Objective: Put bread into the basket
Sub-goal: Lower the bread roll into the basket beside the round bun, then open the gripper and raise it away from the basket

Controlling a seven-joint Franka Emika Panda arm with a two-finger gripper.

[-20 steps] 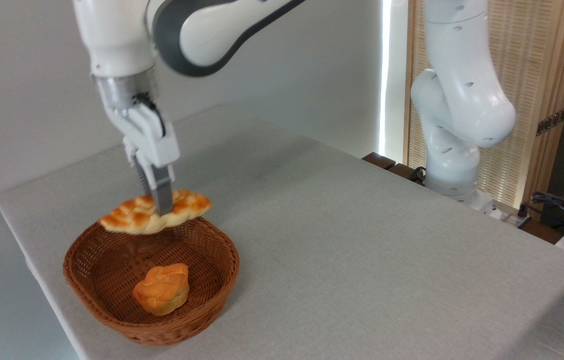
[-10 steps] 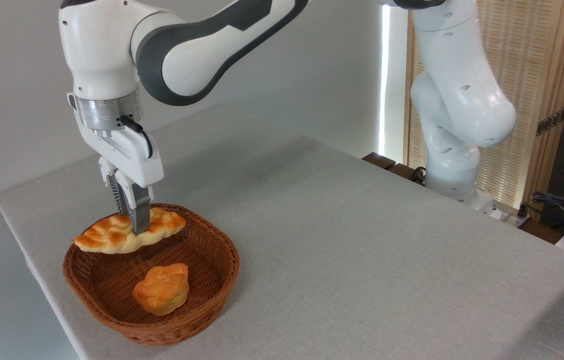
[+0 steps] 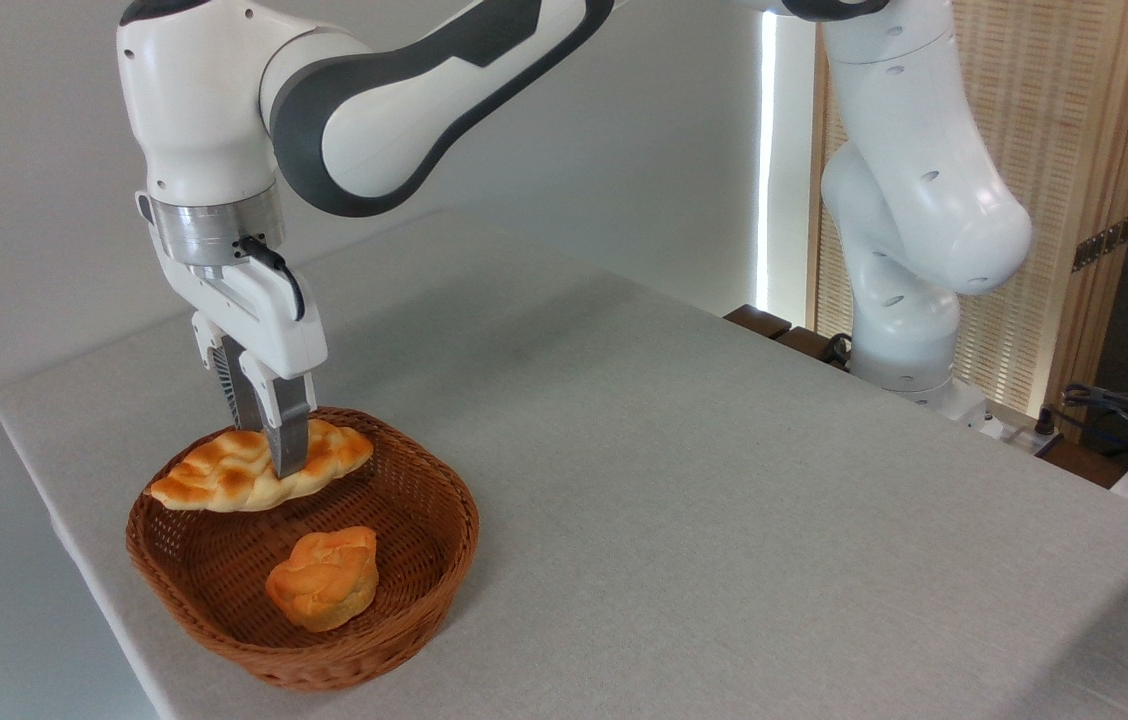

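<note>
Two breads, one basket: a braided loaf and a round bun share the lower left of the frame.
Arm: a white and grey robot arm (image 3: pixel 404 90) reaches from the upper right across to the upper left, then turns straight down over the basket.
End effector: the end effector (image 3: pixel 276 462) points downward, its two fingers parted around the bread at about the middle of the loaf; the near finger (image 3: pixel 289 440) crosses the glazed top.
Bread: the bread (image 3: pixel 259 468), long, braided and golden-brown with a pale underside, lies level along the far left part of the basket, its left tip over the rim; whether it touches the wicker cannot be told.
Basket: the basket (image 3: pixel 404 600), round, shallow and reddish-brown woven wicker, sits on the tabletop near its lower left corner.
Bun: a small round orange bun (image 3: pixel 324 578) rests on the basket floor, toward the lower side, apart from the loaf.
Tabletop: the pale grey tabletop (image 3: pixel 704 470) runs from left to lower right.
Background: a slatted wooden screen (image 3: pixel 1074 180) stands at the upper right behind the arm's base, with cables (image 3: pixel 1124 405) at the right edge.
</note>
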